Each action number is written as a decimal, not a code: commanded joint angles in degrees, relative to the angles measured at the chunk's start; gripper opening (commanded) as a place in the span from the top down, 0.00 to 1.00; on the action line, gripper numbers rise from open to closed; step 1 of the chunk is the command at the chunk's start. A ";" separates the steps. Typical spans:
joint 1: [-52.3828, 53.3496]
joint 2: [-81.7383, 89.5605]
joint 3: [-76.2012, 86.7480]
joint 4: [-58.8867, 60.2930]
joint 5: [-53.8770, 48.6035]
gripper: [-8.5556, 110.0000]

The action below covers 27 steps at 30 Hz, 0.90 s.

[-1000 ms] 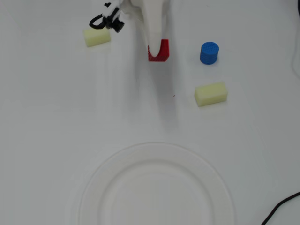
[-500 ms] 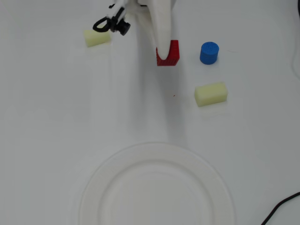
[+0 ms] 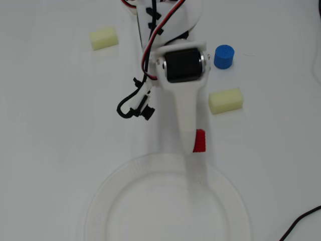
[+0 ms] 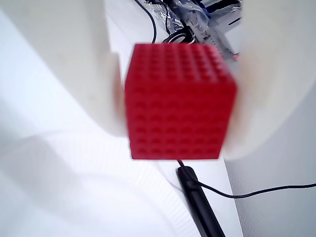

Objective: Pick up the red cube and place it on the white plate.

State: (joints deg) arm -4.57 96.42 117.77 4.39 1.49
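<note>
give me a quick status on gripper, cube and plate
Gripper shut on the cube. Cube near the plate rim, not yet set down. Plate bare, nothing in the way.

In the overhead view, the red cube (image 3: pixel 199 140) sits just above the white plate (image 3: pixel 100 201) rim.

plain white tabletop (image 3: pixel 45 150) all across the overhead view, evenly and brightly lit, soft shadows only. a black cable (image 3: pixel 301 221) curls in at the lower right corner. wrist view shows blurred clutter (image 4: pixel 197 19) beyond the table's far edge.
</note>
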 commanded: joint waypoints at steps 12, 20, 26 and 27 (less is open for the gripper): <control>3.96 -10.37 -11.16 3.60 1.76 0.81; 3.60 -5.98 -11.69 13.45 1.67 0.68; 4.39 1.58 -14.50 27.77 2.90 0.59; 4.57 3.34 -14.50 30.15 2.64 0.58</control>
State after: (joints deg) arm -0.70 93.08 106.00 28.83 3.96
